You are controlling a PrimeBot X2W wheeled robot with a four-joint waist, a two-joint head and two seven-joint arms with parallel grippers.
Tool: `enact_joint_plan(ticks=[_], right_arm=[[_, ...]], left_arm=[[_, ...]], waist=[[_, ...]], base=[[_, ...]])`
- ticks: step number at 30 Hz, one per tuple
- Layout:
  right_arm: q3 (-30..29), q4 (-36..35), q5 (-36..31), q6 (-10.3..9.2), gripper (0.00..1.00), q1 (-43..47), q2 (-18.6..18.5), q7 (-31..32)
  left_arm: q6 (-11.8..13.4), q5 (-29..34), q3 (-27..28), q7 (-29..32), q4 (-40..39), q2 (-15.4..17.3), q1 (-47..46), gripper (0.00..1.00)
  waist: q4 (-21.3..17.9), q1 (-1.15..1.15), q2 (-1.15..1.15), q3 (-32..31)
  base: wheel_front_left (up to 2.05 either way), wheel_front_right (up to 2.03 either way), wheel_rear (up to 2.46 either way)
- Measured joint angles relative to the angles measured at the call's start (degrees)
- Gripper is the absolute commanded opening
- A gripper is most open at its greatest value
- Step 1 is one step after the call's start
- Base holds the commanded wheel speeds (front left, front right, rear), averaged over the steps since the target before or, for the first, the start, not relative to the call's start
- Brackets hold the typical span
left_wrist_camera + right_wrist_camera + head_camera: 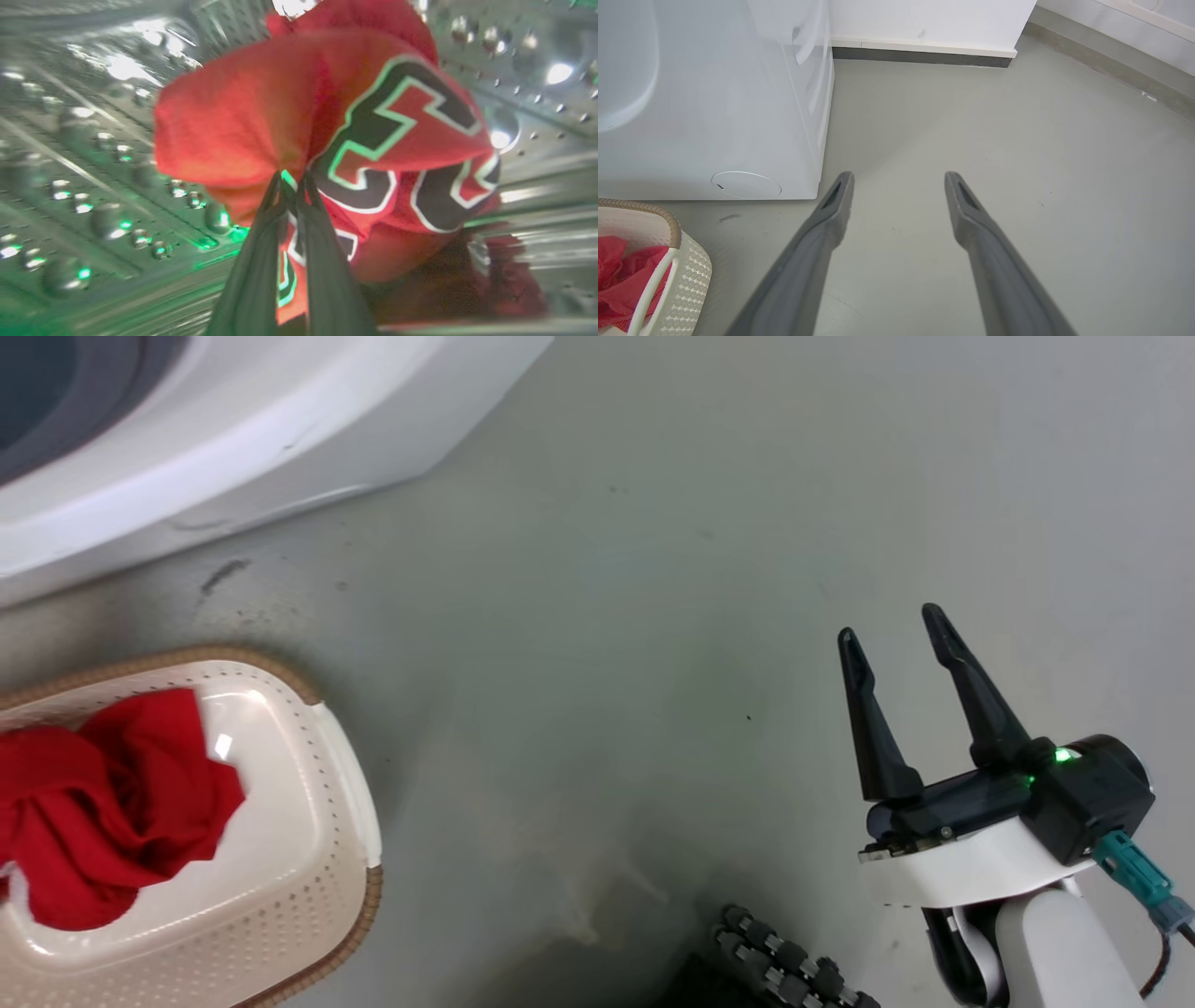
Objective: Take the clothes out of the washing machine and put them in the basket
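Pale grey-green floor runs from the white washing machine to a white wall with a dark skirting strip. A round cover sits low on the machine's front panel; no brand name or writing can be made out on it.

Inside the perforated steel drum, the left gripper is clenched on the jersey. Its 2 dark fingers are pressed almost together, with a fold of red cloth pinched between them. The jersey is bunched into a rounded lump beyond the fingertips, so it has no clear long axis. Its black letters with white outlines face the left wrist camera, but they are too crumpled to read as a word. Green light tints the outlines and the drum's studs.

On the floor just before the machine stands the basket, opening upward, its brown rim showing. The plain red garment lies crumpled in it, heaped toward the head view's left edge.

Well apart from the basket, the right gripper hangs over bare floor with its 2 fingers spread and nothing between them. They point up the head view. A green lamp glows at its wrist.
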Motion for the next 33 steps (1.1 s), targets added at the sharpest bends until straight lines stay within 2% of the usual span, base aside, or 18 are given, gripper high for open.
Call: enact_joint_plan(ticks=[4, 8, 12, 13, 22, 25, 29, 33], right_arm=[[-1.46, 0.31, -1.56, 0.00, 1.00, -0.21, 0.01, 0.00], [-3.02, 0.78, -3.08, 0.00, 1.00, -0.29, 0.03, 0.00], [-4.75, 1.05, -4.88, 0.00, 1.00, -0.23, 0.04, 0.00], [-5.39, 1.27, -6.01, 0.00, 1.00, -0.10, 0.05, 0.00], [-7.64, 2.41, -9.49, 0.00, 1.00, 2.38, 0.07, 0.00], [-8.13, 2.74, -10.26, 0.00, 1.00, 3.47, 0.07, 0.00], [-8.44, 3.38, -11.11, 0.00, 1.00, 4.91, 0.08, 0.00], [-8.79, 3.87, -11.70, 0.00, 1.00, 6.35, 0.07, 0.00]], left_arm=[[-0.04, -1.45, 0.33, -5.83, 0.67, -1.57, 1.91, 0.00], [-0.21, -2.23, 0.34, -15.45, 0.62, -3.27, 5.13, 0.00], [-0.32, -4.23, 0.41, -23.93, 1.24, -5.41, 10.17, 0.00], [-0.37, -4.79, 0.24, -27.96, 1.60, -6.31, 12.52, 0.00], [-0.37, -7.13, 0.29, -44.80, 2.42, -11.79, 25.21, 0.00], [-0.36, -8.59, 1.01, -48.24, 2.42, -14.36, 29.17, 0.00], [0.55, -8.45, 1.58, -50.42, -0.05, -16.05, 33.49, 0.00], [2.65, -6.09, 3.35, -50.68, -7.82, -17.11, 38.79, 0.00]], waist=[[1.45, 0.00, 0.00, -1.98], [3.31, 0.00, 0.00, -4.74], [5.45, 0.00, 0.00, -8.07], [6.66, -0.01, 0.00, -9.78], [12.00, -0.01, 0.00, -18.80], [13.77, -0.01, 0.00, -21.95], [16.12, -0.02, 0.00, -25.97], [18.41, -0.02, 0.00, -29.65]], base=[[0.00, 0.00, 0.00], [0.00, 0.00, 0.00], [0.00, 0.00, 0.00], [0.00, 0.00, 0.00], [0.00, 0.00, 0.00], [0.00, 0.00, 0.00], [0.00, 0.00, 0.00], [0.00, 0.00, 0.00]])
